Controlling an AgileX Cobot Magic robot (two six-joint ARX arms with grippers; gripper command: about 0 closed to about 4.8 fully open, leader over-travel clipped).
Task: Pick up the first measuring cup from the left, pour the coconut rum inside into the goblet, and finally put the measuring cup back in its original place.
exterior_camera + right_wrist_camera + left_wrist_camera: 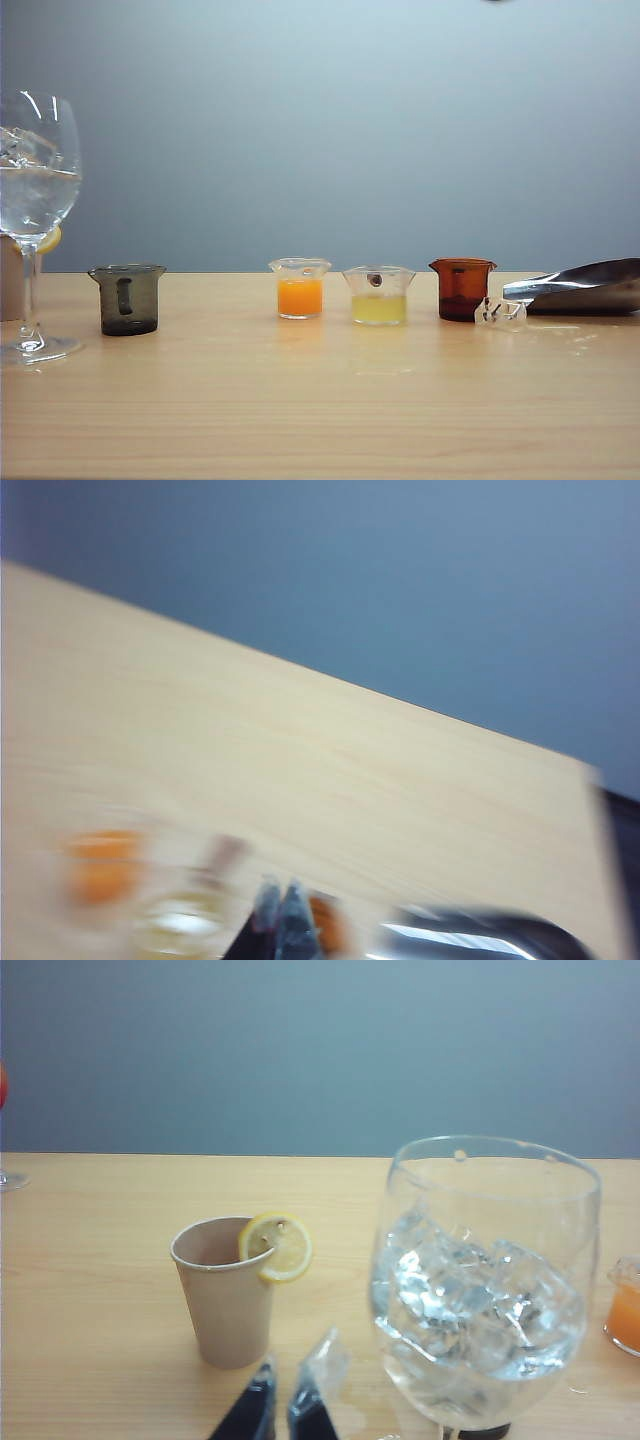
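The measuring cup [127, 299] stands upright on the desk [320, 400] at the left end of the row of small cups, its handle facing the exterior camera; whether the coconut rum is still inside cannot be told through the smoky wall. The goblet [35, 190], with ice and clear liquid in its bowl, rises at about nine o'clock from the cup, just beside it. Only a sliver of the right arm shows at the top edge of the exterior view. The left gripper [282, 1415] appears only in its wrist view, hanging low near the goblet's bowl [485, 1290] and a paper cup with a lemon slice [228, 1290]; its tips lie almost together and hold nothing. The right gripper [281, 920] appears in a blurred wrist view, closed and empty, above the orange cup [100, 865] and a metal scoop [480, 935]. By this reading the left arm is nearer the measuring cup, which lies beyond the goblet from it.
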